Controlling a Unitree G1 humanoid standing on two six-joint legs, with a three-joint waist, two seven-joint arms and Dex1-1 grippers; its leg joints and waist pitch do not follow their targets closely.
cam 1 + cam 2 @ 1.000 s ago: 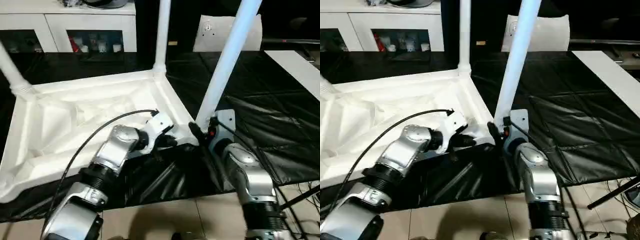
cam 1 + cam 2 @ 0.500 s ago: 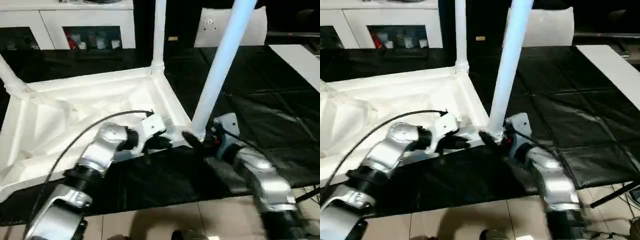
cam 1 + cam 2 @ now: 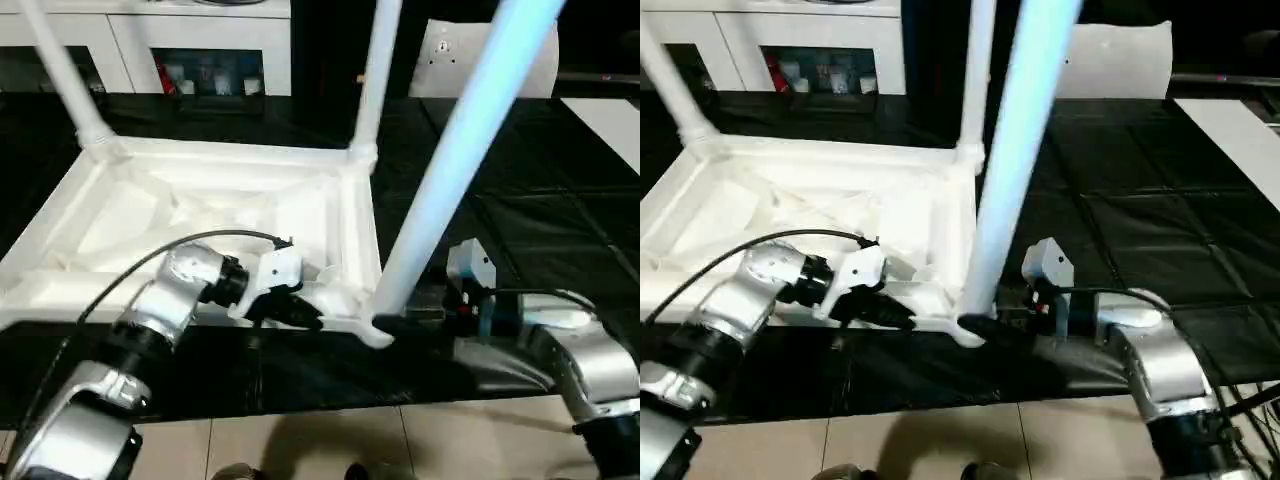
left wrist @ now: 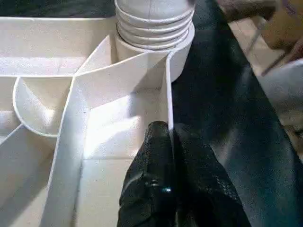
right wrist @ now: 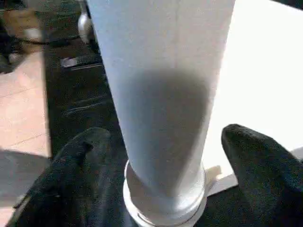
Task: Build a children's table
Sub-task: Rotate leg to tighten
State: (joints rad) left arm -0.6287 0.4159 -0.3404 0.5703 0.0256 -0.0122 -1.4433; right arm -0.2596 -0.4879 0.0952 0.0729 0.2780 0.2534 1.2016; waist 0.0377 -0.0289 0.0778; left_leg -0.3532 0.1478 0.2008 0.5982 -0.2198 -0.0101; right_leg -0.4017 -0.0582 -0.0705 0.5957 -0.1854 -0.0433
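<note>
The children's table lies upside down on black sheeting, its ribbed underside facing up. Legs stand in the far left and far right corners. A third leg leans in the near right socket. My left gripper is shut on the near rim, close to that socket, with one black finger on each side of the wall. My right gripper stands open around the base of the near right leg. Its fingers flank the leg with gaps.
Black sheeting covers the worktop around the table, and beige tiles start at its near edge. A white cabinet runs along the back. A white panel lies at the right and a white cushion-like thing behind the legs.
The whole view has shifted, so the table sits differently in the picture. My right forearm now reaches the leg's base from the side, with its jaws wider apart. The left gripper keeps its hold.
</note>
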